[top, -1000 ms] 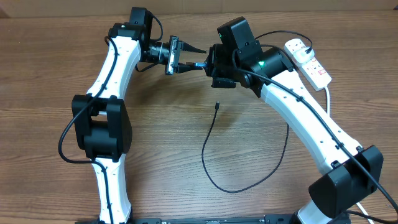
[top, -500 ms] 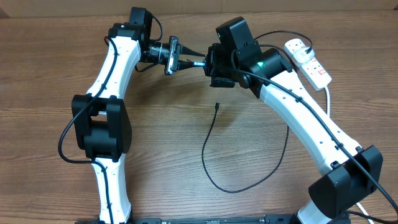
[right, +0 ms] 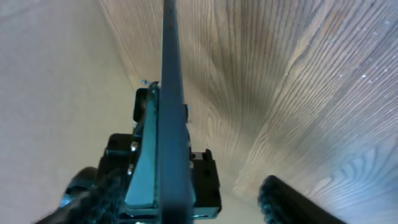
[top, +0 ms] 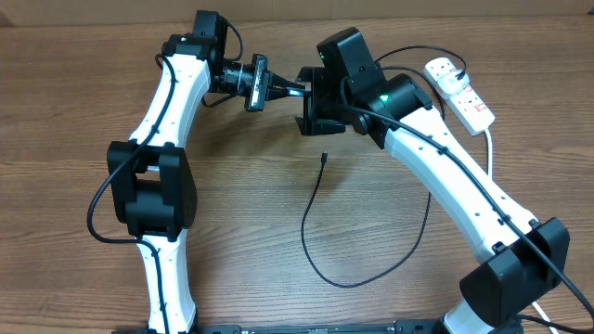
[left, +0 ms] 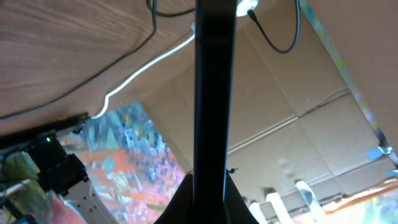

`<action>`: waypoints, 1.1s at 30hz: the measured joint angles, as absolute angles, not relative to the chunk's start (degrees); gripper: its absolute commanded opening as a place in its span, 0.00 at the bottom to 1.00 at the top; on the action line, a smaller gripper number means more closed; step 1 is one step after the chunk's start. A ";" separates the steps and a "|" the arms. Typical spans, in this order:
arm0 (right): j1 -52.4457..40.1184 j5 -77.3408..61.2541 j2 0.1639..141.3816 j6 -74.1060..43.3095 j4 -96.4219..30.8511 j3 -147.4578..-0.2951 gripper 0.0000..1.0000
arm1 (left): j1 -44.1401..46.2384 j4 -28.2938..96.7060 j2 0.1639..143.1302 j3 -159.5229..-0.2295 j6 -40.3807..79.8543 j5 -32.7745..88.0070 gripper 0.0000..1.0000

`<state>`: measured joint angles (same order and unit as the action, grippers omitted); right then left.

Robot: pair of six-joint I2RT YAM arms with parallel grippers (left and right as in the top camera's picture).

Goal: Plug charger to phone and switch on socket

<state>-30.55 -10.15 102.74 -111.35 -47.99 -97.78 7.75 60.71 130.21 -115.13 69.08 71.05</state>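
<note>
Phone [top: 291,91] edge-on: thin dark slab, cyan glow, in L gripper [top: 276,88].

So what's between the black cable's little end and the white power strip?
The right robot arm crosses between the thin black cable's connector and the white oblong power strip, seen in the overhead view.

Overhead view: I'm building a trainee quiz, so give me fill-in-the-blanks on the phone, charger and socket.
The left gripper holds the ___ in the air.
The charger's connector lies loose on the ___.
The socket's thick lead is ___ in colour.
Missing: phone; table; white.
</note>
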 measured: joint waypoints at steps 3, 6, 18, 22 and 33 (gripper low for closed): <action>-29.45 -10.28 102.74 -105.21 -47.77 -97.78 0.89 | 7.33 60.64 130.21 -115.13 68.14 67.99 0.04; -26.98 -10.33 102.74 -95.98 -47.77 -97.78 0.91 | 6.57 60.64 130.21 -115.13 65.67 63.40 0.04; -17.28 -9.96 102.72 -57.17 -60.38 -97.78 0.95 | 1.23 61.93 130.21 -115.13 30.59 52.45 0.04; -18.79 -7.73 102.74 -52.62 -60.82 -97.06 0.94 | 2.31 62.30 130.21 -115.13 19.62 53.82 0.04; -25.76 -8.32 112.99 -42.89 -58.35 -93.06 0.75 | 4.01 65.25 123.15 -115.13 9.26 36.23 0.04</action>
<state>-25.76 -8.32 112.99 -42.89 -58.35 -93.06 4.01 65.25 123.15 -115.13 9.26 36.23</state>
